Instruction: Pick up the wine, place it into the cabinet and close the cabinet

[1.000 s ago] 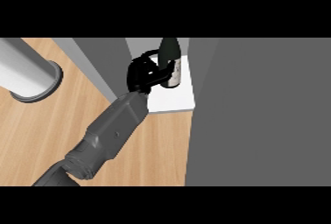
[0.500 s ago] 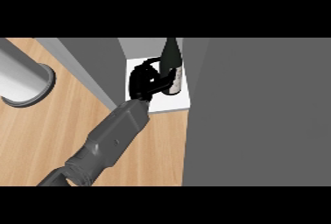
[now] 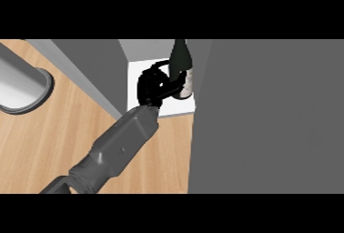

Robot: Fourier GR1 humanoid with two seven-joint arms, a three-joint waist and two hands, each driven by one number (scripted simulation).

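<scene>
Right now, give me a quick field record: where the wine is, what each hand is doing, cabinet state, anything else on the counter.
wine: dark bottle with pale label, inside the cabinet opening, over the white shelf
hand on wine: one black hand, fingers curled round the bottle; which arm it belongs to is unclear
other hand: not in view
cabinet: grey door panel at the right, opening not covered
counter: wooden top, grey cylindrical object at the left edge

No readable text — bottle label print too small to read
</scene>
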